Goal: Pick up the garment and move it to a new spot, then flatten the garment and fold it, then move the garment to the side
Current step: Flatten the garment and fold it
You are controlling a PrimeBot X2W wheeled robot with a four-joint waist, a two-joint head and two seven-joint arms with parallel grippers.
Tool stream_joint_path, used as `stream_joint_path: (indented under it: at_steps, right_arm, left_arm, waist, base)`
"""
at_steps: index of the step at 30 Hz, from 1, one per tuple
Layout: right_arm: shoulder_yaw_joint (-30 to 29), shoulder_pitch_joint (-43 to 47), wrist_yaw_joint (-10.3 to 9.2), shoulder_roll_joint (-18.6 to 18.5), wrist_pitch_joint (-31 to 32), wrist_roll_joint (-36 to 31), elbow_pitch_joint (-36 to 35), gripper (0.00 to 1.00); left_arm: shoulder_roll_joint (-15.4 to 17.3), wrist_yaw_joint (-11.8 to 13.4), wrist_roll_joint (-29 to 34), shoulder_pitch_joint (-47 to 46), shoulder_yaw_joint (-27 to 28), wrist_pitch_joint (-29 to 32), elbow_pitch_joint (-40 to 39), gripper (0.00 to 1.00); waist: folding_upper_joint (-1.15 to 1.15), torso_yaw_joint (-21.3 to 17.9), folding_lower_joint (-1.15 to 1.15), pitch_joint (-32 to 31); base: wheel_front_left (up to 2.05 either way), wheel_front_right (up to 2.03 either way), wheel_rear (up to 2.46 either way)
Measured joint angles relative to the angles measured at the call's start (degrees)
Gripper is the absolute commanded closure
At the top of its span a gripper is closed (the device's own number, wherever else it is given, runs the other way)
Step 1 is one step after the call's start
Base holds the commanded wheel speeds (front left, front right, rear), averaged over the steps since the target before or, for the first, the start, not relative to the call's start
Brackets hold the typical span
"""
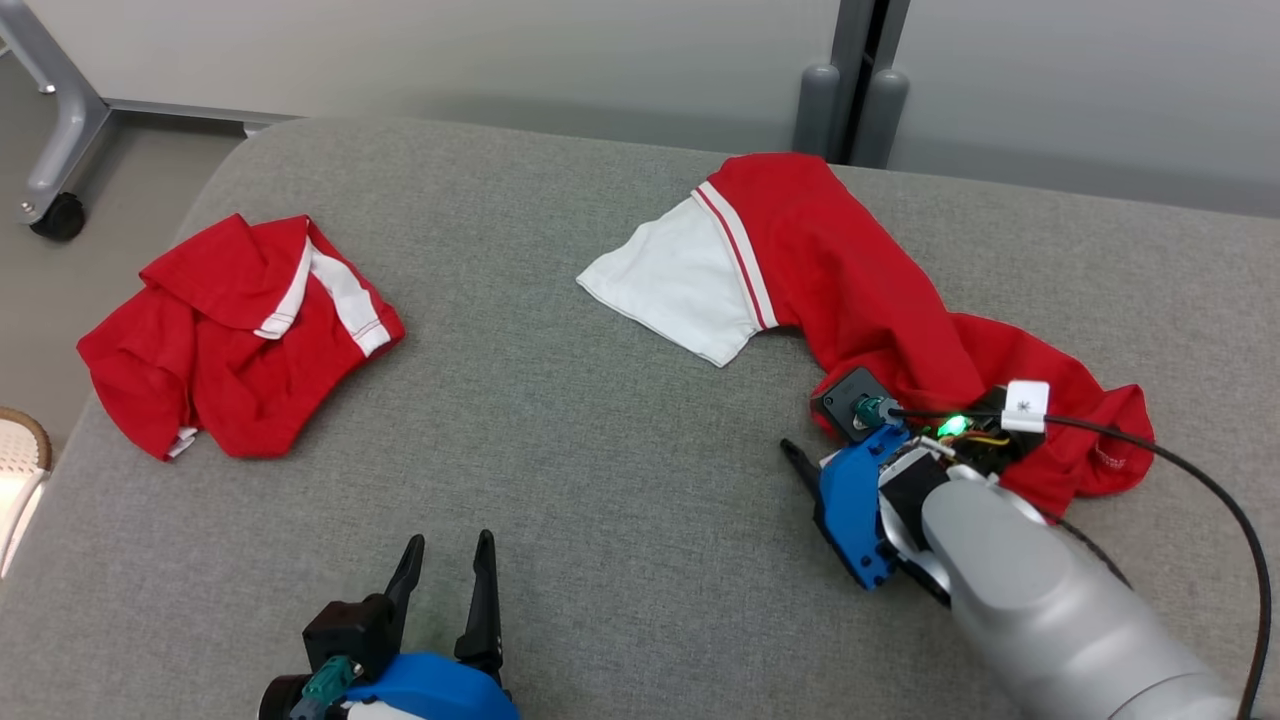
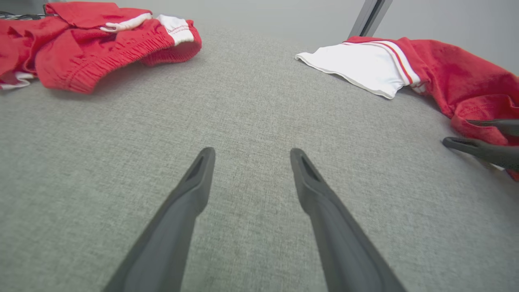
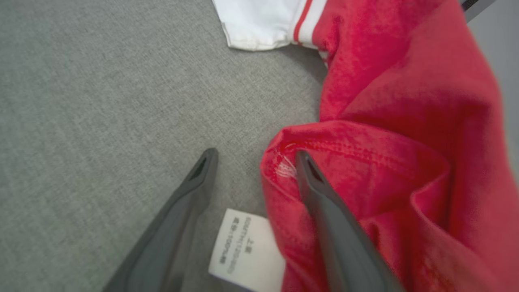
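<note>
The garment (image 1: 850,290), red with a white striped sleeve, lies stretched out and rumpled on the right of the grey cloth table (image 1: 600,450). My right gripper (image 1: 812,440) is open at its near hem. In the right wrist view one finger (image 3: 324,202) rests on the red hem (image 3: 365,162) and the other lies on bare table, with a white care label (image 3: 245,247) between them. My left gripper (image 1: 450,545) stands open over bare table near the front edge, with nothing between its fingers (image 2: 186,202). From the left wrist, the garment (image 2: 446,77) is at the far right.
A second red garment (image 1: 230,340) lies crumpled at the table's left. A wheeled frame leg (image 1: 60,130) stands on the floor at the back left, grey posts (image 1: 850,110) behind the table, and a wicker rim (image 1: 20,450) at the left edge. A black cable (image 1: 1200,480) trails over my right arm.
</note>
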Motion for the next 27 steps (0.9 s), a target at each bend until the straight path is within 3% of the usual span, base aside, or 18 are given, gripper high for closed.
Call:
stream_joint_path:
  at_steps: [6,7,8,9,19,27]
  right_arm:
    - [1.3,-1.8,0.00,-1.9,-0.4,0.4,1.2,0.00]
    - [1.4,-1.9,0.01,-2.0,-0.6,0.3,1.4,0.25]
    - [1.5,-1.9,0.01,-1.9,-0.6,0.3,1.6,0.69]
    - [1.4,-2.0,0.01,-1.9,-1.1,0.5,1.8,1.00]
    - [-7.0,-1.4,0.01,-2.3,-13.5,5.1,-2.0,1.00]
    - [-20.2,9.7,0.00,-6.7,-13.9,7.4,-19.5,1.00]
  left_arm:
    - [0.0,-0.1,-0.1,-1.0,-0.5,0.0,-0.3,0.00]
    - [0.0,-0.1,-0.1,-1.0,-0.5,0.0,-0.3,0.00]
    - [0.0,-0.2,-0.1,-1.0,-0.5,0.0,-0.3,0.00]
    - [0.0,-0.2,-0.1,-1.0,-0.5,0.0,-0.3,0.00]
    - [0.0,-1.0,1.1,0.5,1.0,0.0,0.7,0.00]
    - [0.0,-1.6,2.7,0.7,2.3,0.0,0.9,0.00]
  waist:
    - [0.00,-0.7,0.00,0.4]
    - [0.00,-0.8,0.00,0.4]
    - [0.00,-0.9,0.00,0.4]
    - [0.00,-1.0,0.00,0.3]
    - [-0.01,-5.6,0.00,-1.2]
    - [-0.02,-12.5,0.00,-3.3]
  base:
    - [0.00,0.00,0.00]
    - [0.00,0.00,0.00]
    - [0.00,0.00,0.00]
    - [0.00,0.00,0.00]
    - [0.00,0.00,0.00]
    - [0.00,0.00,0.00]
